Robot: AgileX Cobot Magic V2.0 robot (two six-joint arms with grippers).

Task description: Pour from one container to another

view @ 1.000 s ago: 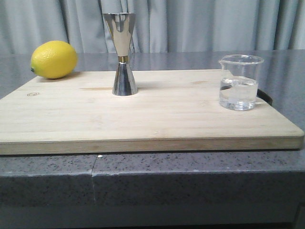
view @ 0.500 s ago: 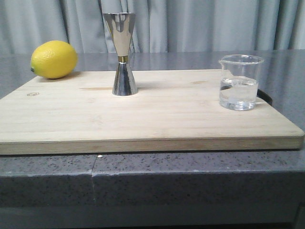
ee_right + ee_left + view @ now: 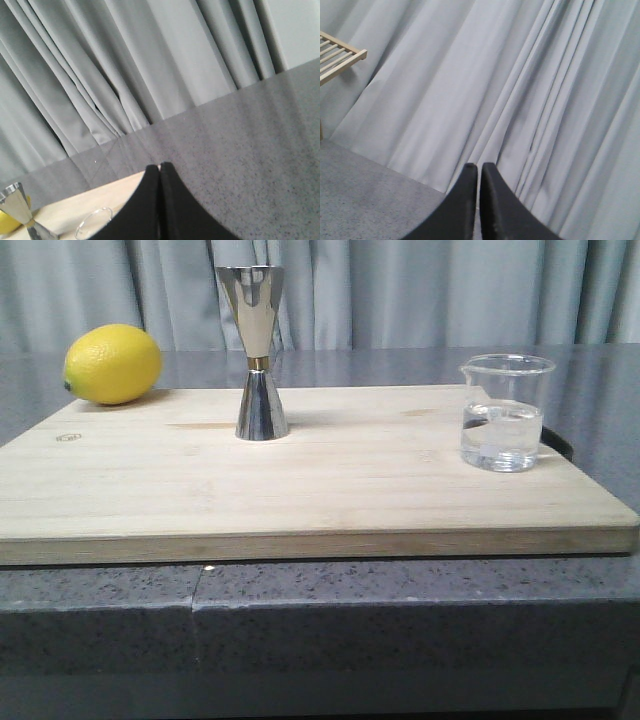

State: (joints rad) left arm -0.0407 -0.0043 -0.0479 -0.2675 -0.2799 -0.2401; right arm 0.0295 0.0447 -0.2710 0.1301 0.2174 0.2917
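Observation:
A small clear glass beaker point(image 3: 503, 412), about half full of clear liquid, stands near the right end of a wooden cutting board point(image 3: 300, 480). Its rim point(image 3: 93, 222) shows in the right wrist view. The tall steel jigger point(image 3: 256, 352) with a gold waist band stands upright at the board's back middle; its cup point(image 3: 14, 202) also appears in the right wrist view. My left gripper point(image 3: 478, 167) is shut on nothing, facing the curtain. My right gripper point(image 3: 160, 166) is shut, empty, above and beside the beaker. Neither gripper shows in the front view.
A yellow lemon point(image 3: 112, 364) lies at the board's back left corner. The board rests on a grey speckled counter point(image 3: 400, 610) whose front edge is near the camera. A grey curtain point(image 3: 420, 290) hangs behind. A wooden slatted rack point(image 3: 335, 57) shows in the left wrist view.

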